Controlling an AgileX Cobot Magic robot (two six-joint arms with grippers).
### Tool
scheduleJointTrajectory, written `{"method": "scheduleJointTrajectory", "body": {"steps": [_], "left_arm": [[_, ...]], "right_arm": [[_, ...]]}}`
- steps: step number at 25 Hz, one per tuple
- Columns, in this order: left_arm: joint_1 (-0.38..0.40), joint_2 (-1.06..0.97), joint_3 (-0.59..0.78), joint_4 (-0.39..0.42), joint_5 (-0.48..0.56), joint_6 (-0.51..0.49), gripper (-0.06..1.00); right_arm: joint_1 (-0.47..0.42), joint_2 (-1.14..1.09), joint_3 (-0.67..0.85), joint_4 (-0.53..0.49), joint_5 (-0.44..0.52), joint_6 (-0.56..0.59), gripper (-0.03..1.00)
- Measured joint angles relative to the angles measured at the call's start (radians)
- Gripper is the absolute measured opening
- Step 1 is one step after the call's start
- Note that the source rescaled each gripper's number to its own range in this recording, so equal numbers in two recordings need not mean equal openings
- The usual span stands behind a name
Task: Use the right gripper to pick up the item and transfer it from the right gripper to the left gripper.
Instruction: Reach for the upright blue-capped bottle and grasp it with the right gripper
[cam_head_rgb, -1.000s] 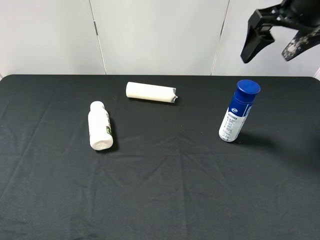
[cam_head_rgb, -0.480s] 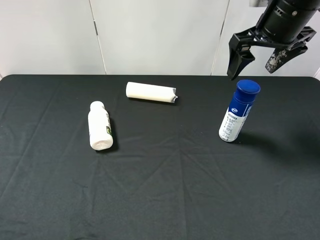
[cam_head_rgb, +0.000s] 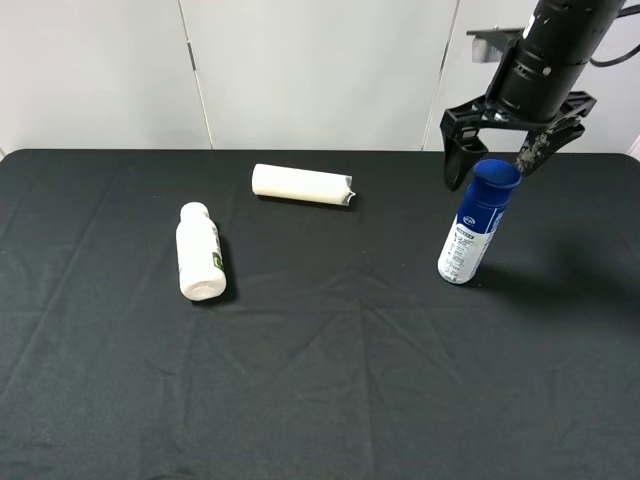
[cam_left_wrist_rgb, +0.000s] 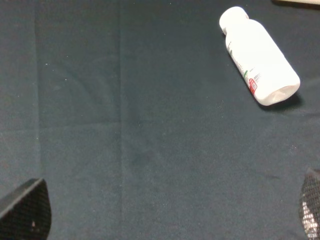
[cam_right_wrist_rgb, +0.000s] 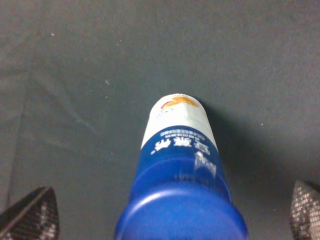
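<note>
The item (cam_head_rgb: 478, 222) stands upright directly beneath the right end effector (cam_head_rgb: 489, 170), its blue cap in the gap between the two spread fingers, which do not look to be touching it.

The counter (cam_head_rgb: 320, 380) is the largest thing here, covered in a matte black cloth with soft creases. Above it hangs the thick, ribbed black arm that carries the right end effector. That end effector is opened as wide as it goes and holds nothing. In the right wrist view its textured fingertips sit far out on either side of the cap.

The left end effector (cam_left_wrist_rgb: 167, 210) is likewise fully spread and empty, over bare cloth. A white capped bottle (cam_left_wrist_rgb: 259, 54) lies on its side ahead of it, and a plain white tube (cam_head_rgb: 300, 184) lies beyond that. Both are well away from the right end effector.

The step in hand looks like the approach for the pick. The next move probably calls for sinking a little lower, centred, then closing evenly. The item is a slim, smooth plastic cylinder with a glossy printed label and a round cap wider than its body. It is tall and narrow, so a one-sided touch could tip it.
</note>
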Motion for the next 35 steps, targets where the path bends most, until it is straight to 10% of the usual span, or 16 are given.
{"method": "scheduleJointTrajectory", "body": {"steps": [31, 33, 35], "left_arm": [[0.0, 0.0, 0.0, 0.0, 0.0, 0.0, 0.98], [0.0, 0.0, 0.0, 0.0, 0.0, 0.0, 0.98], [0.0, 0.0, 0.0, 0.0, 0.0, 0.0, 0.98]], "right_arm": [[0.0, 0.025, 0.156, -0.004, -0.142, -0.002, 1.0], [0.0, 0.025, 0.156, -0.004, -0.142, -0.002, 0.86], [0.0, 0.025, 0.156, -0.004, -0.141, -0.003, 0.3]]}}
